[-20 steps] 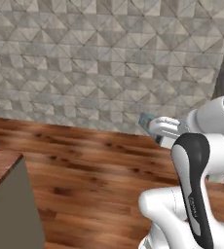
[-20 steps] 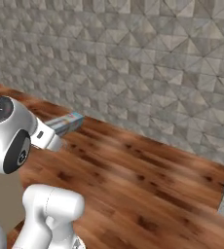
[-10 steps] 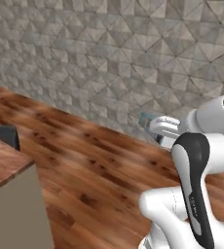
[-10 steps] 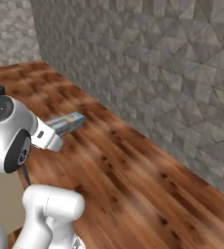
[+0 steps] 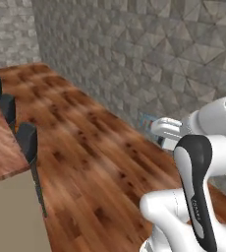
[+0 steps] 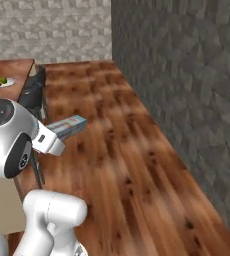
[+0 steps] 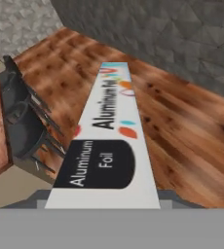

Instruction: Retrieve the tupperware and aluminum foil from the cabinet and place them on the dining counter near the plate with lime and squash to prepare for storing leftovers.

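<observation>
Claw: gripper (image 7: 102,206) closed on aluminum foil (image 7: 109,136) at carton's near end, jaws part-way apart across its width.
Foil: held aloft, sticking out fwd over wood floor.
Counter: dining counter (image 6: 9,70) w/ plate (image 6: 1,82), far left.
Stools: stools (image 7: 24,124) alongside.
Tip: keep carton level, clear stools, set down nr plate.

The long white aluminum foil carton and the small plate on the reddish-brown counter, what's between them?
In the right base view, dark round stools stand between the long white aluminum foil carton and the small round plate, along the reddish-brown wood-grain counter edge.
</observation>
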Robot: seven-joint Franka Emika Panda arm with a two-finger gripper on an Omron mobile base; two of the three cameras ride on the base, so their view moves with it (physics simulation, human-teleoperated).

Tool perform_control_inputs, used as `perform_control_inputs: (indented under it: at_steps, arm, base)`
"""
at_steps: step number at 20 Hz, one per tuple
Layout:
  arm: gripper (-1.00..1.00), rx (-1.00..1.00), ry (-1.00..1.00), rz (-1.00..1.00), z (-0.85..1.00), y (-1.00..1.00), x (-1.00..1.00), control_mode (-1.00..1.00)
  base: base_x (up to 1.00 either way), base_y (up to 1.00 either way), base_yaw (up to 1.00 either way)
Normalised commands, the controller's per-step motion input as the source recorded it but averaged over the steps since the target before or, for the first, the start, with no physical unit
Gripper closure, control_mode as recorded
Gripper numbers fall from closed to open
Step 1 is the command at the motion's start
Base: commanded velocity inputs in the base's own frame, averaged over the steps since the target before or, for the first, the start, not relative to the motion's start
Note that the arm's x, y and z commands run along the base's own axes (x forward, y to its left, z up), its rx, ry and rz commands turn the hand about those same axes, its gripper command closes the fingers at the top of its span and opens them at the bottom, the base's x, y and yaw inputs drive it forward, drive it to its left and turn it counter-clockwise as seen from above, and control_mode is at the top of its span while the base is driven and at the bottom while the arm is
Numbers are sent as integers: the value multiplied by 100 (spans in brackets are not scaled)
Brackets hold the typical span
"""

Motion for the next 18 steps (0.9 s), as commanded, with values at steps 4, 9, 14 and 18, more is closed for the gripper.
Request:
perform_control_inputs:
  at_steps: [4,9,14,18]
  arm:
    - [100,0,0,0,0,0,0,100]
    - [100,0,0,0,0,0,0,100]
    - [100,0,0,0,0,0,0,100]
    - [100,0,0,0,0,0,0,100]
  base:
    - [86,-78,59]
    - [86,-84,58]
    - [89,-89,55]
    - [90,-89,55]
